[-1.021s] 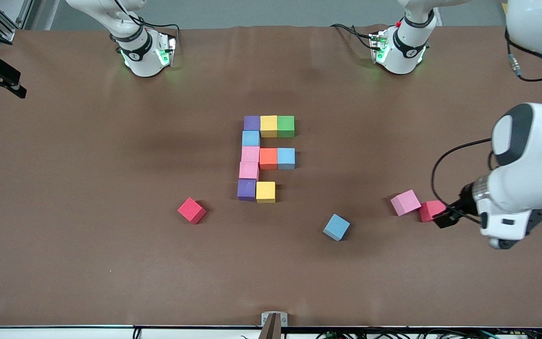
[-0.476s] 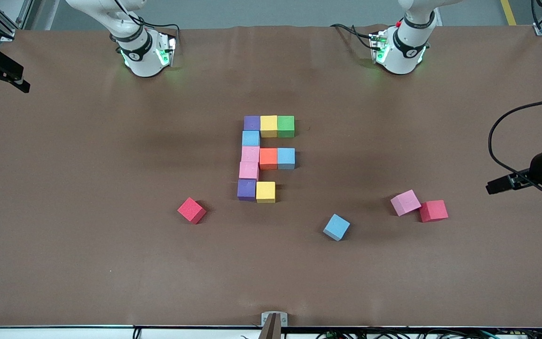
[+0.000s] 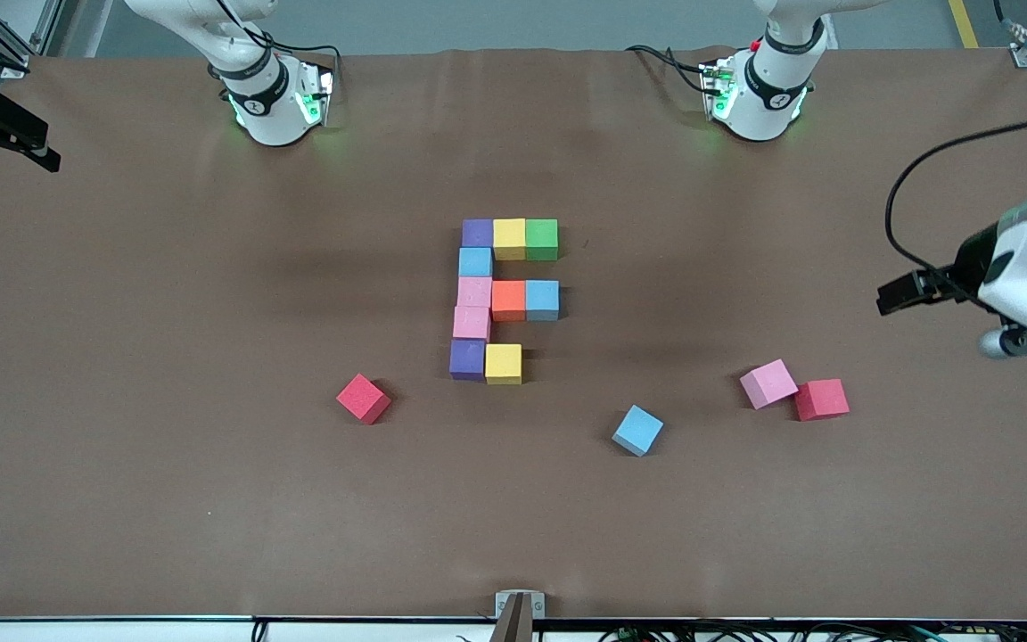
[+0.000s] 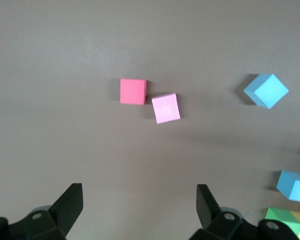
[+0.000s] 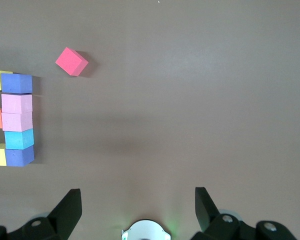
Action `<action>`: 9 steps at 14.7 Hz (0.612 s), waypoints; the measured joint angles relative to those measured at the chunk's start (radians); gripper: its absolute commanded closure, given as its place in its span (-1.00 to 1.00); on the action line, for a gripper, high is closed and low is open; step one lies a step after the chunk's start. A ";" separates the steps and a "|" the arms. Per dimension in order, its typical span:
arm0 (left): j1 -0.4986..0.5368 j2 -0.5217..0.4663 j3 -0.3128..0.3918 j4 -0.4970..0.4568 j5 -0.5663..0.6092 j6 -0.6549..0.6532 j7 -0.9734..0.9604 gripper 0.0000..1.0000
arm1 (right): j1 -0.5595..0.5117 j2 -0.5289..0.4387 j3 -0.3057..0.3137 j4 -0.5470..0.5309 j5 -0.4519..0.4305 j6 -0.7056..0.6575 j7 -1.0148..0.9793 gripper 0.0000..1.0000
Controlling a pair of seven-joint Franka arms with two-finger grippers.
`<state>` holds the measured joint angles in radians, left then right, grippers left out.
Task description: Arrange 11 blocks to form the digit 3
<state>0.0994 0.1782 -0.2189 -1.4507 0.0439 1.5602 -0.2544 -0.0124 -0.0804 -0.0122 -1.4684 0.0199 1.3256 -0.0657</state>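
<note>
Brown worktop [image 3: 166, 499]. Ten blocks [image 3: 475, 292] joined mid-worktop. Loose, nearer the camera: blue block [image 3: 637, 430], pink block [image 3: 769, 383] touching a red cube [image 3: 821, 399]. Second red cube [image 3: 363, 398] toward right arm's end.

A red cube [image 3: 821, 399] touches the loose pink block [image 3: 768, 383].

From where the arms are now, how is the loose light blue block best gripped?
Probably from straight above, the jaws closing on two opposite side faces. The loose light blue block sits turned diagonally to the built rows, so the wrist should rotate to match. Nothing touches it; the open left gripper seems best placed.
</note>
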 measured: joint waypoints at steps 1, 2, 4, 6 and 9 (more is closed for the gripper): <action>-0.005 -0.018 0.007 -0.033 -0.005 0.018 0.003 -1.00 | 0.000 0.000 0.000 0.000 0.000 -0.002 0.000 -1.00; -0.010 -0.016 0.008 -0.062 -0.009 0.053 0.004 -1.00 | 0.000 0.000 0.000 -0.001 0.000 -0.002 0.000 -1.00; -0.032 0.041 0.007 -0.102 -0.024 0.164 -0.002 -1.00 | 0.000 0.000 0.000 -0.001 0.000 -0.003 0.000 -1.00; -0.074 0.137 0.007 -0.109 -0.028 0.292 -0.052 -1.00 | 0.000 0.000 0.000 -0.002 0.000 -0.003 0.000 -1.00; -0.131 0.270 0.005 -0.098 -0.029 0.427 -0.205 -1.00 | 0.000 0.000 0.000 -0.002 0.000 -0.002 0.000 -1.00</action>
<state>-0.0312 0.4478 -0.2135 -1.5484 0.0151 1.9874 -0.4592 -0.0124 -0.0805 -0.0121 -1.4703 0.0203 1.3238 -0.0656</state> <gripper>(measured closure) 0.000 0.000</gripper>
